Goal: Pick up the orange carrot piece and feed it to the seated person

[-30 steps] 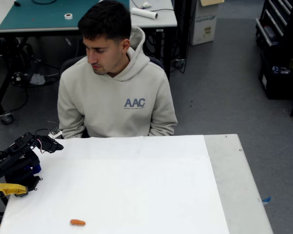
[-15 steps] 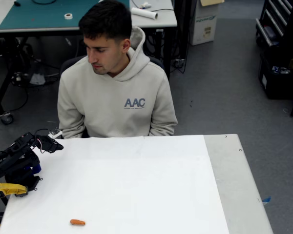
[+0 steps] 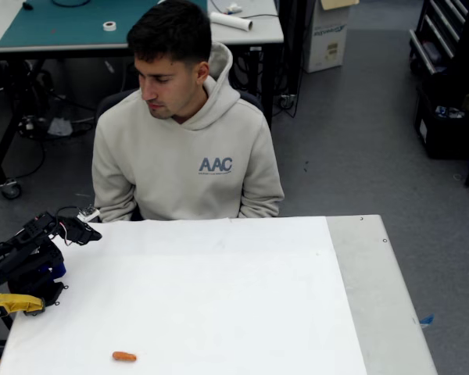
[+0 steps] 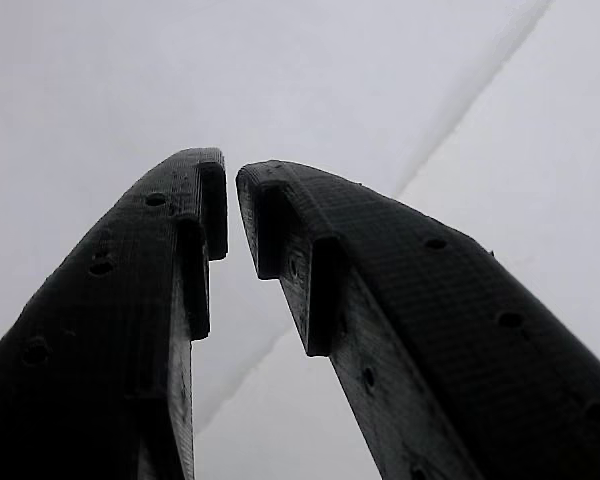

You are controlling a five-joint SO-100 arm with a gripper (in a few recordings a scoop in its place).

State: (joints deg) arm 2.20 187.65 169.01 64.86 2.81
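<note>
**Carrot alone on the desk, arm folded at the edge**

In the fixed view, the carrot (image 3: 124, 356) lay flat on the white desk (image 3: 219, 297), close to the desk's near edge and toward its left side, with bare white surface all round it and nothing touching it. The person (image 3: 184, 148) sat behind the desk's far edge in a beige hoodie lettered "AAC", head turned down and toward the picture's left. The carrot was well apart from the person, with nearly the whole depth of the desk between them. The black arm (image 3: 27, 254) sat folded at the desk's left edge, roughly midway between carrot and person, and its hand (image 3: 76, 231) pointed right and down over the desk near its far left corner, well apart from the carrot. A yellow handle (image 3: 14, 303) lay just beside the arm's base, at the desk's left edge and farther from the near edge than the carrot. Behind the person stood a second table with a green mat (image 3: 78, 22) on it.

In the wrist view, the hand (image 4: 230, 200) showed two dark fingers (image 4: 110, 320) against the white desk. Their tips were drawn nearly together, leaving only a thin gap, and they held nothing. A faint crease (image 4: 460, 110) ran across the desk sheet behind them.
</note>
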